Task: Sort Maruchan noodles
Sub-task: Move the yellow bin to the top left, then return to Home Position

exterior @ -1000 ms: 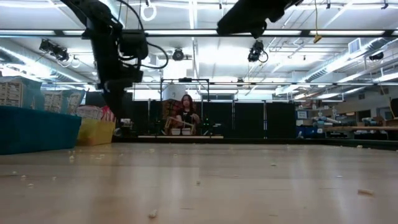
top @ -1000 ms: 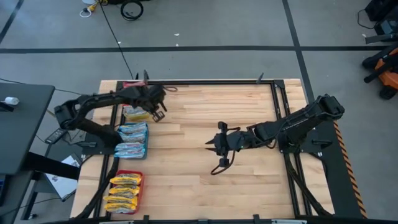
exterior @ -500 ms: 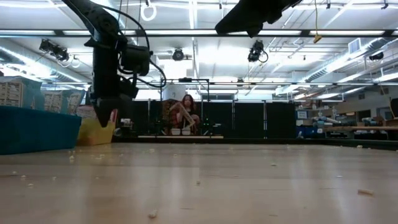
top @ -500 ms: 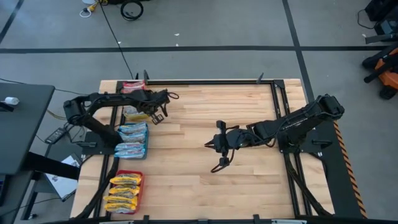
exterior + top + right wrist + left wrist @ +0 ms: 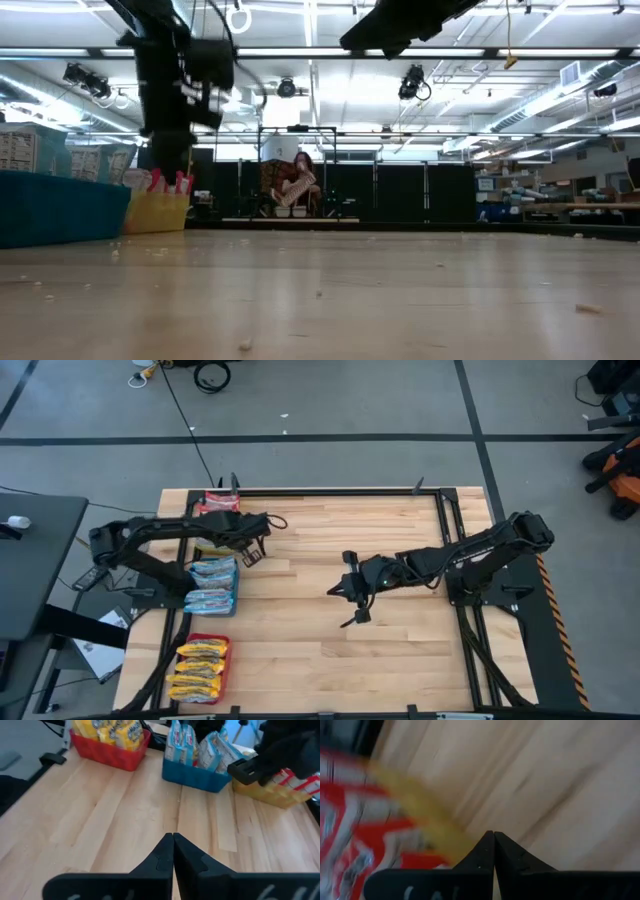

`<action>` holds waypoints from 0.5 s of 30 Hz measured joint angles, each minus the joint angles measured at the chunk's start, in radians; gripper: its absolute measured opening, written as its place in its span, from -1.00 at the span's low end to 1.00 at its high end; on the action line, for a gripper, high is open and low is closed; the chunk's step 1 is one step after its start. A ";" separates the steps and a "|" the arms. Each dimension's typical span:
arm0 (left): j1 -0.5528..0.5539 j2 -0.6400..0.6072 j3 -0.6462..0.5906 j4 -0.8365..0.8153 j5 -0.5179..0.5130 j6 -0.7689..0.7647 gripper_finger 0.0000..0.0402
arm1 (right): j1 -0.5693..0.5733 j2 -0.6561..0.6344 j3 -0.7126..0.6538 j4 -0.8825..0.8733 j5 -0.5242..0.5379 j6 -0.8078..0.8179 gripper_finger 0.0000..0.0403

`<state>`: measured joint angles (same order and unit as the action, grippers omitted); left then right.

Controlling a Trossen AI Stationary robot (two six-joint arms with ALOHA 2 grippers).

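Observation:
The Maruchan noodles stand sorted in three trays along the table's left edge. Red-and-white packets (image 5: 215,502) fill the yellow tray (image 5: 212,549) at the far end. Blue-white packets (image 5: 212,572) are in the blue tray (image 5: 210,608), and yellow packets (image 5: 200,660) in the red tray (image 5: 205,639). My left gripper (image 5: 253,550) hangs shut and empty beside the yellow tray's inner side, also seen in the left wrist view (image 5: 493,836). My right gripper (image 5: 342,602) is shut and empty above the bare middle of the table (image 5: 173,837).
The wooden tabletop (image 5: 330,660) is bare from the trays to the right arm's base (image 5: 500,575). A black frame rail (image 5: 330,491) runs along the far edge. In the low view a person (image 5: 292,185) sits in the room behind the table.
My right gripper has shut its fingers over the bare table and rolled a little. My left gripper has moved slightly toward the table's near end, staying shut.

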<state>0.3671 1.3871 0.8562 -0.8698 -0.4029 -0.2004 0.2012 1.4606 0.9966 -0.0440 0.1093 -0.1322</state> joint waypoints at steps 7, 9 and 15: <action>-0.101 -0.324 -0.122 0.276 0.120 0.161 -0.96 | -0.086 -0.096 -0.165 0.174 -0.091 0.037 -0.96; -0.124 -0.444 -0.184 0.326 0.200 0.178 -0.96 | -0.092 -0.161 -0.223 0.176 -0.035 0.068 -0.96; -0.201 -0.795 -0.267 0.334 0.296 0.166 -0.96 | -0.069 -0.427 -0.349 0.133 0.082 0.128 -0.96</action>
<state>0.1661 0.5925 0.5895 -0.5363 -0.1067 -0.0340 0.1323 1.0337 0.6475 0.0893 0.1916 -0.0038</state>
